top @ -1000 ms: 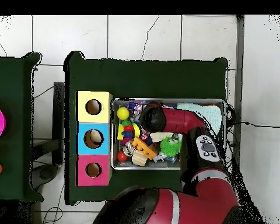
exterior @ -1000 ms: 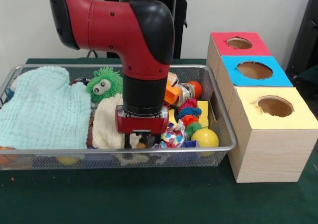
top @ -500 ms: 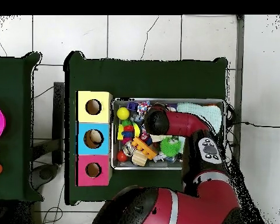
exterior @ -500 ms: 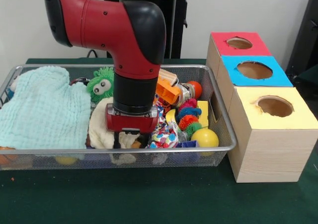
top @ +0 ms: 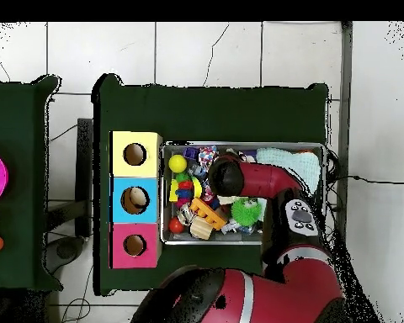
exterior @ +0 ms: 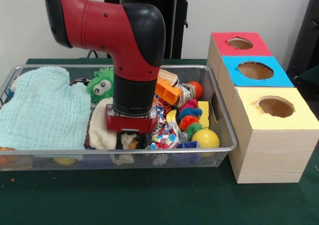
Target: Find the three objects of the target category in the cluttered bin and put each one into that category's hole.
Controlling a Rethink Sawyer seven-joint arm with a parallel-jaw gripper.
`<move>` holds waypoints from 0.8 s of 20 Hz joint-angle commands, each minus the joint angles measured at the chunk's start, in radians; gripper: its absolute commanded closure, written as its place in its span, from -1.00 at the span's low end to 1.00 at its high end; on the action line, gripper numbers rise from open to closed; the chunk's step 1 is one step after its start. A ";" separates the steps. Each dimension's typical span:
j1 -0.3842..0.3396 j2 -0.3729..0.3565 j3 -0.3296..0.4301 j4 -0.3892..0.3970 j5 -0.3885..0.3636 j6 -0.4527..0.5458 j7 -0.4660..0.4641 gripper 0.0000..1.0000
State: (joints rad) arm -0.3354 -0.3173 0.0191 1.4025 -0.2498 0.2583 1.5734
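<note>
Down among the toys:
End effector [exterior: 130,141]: lowered into the wire basket [exterior: 225,116], tips buried in the clutter; whether they are apart or together cannot be told.
Arm [exterior: 134,50]: red and black, dropping straight into the middle of the basket; from overhead it covers the basket's centre [top: 239,177].
Cream cloth [exterior: 102,125]: just beside the end effector, under its red collar.
Patterned fabric bundle [exterior: 164,132]: touching the end effector's other side.
Green fuzzy toy [exterior: 102,84]: behind the cream cloth, partly hidden by the arm.
Mint towel [exterior: 42,108]: fills the basket end farthest from the boxes.
Orange block toy [exterior: 167,91]: behind the patterned bundle, against the arm.
Spiky balls [exterior: 189,116]: red, blue and green, near the basket's box-side wall.
Yellow ball [exterior: 205,138]: in the basket corner nearest the yellow box.
Boxes: yellow [exterior: 294,117], blue [exterior: 279,78] and red [exterior: 219,44] in a row beside the basket, each with a round hole on top.
Surface [exterior: 149,200]: dark green under the basket and boxes.
</note>
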 commanded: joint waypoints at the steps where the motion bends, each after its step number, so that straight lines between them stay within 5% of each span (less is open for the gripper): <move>1: -0.006 0.082 0.023 0.035 -0.066 0.026 0.044 1.00; 12: -0.007 0.074 0.036 0.062 -0.039 0.089 0.047 1.00; 16: 0.007 0.015 0.038 0.108 -0.009 0.161 0.059 1.00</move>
State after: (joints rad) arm -0.3343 -0.3231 0.0189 1.4037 -0.2498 0.2610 1.5734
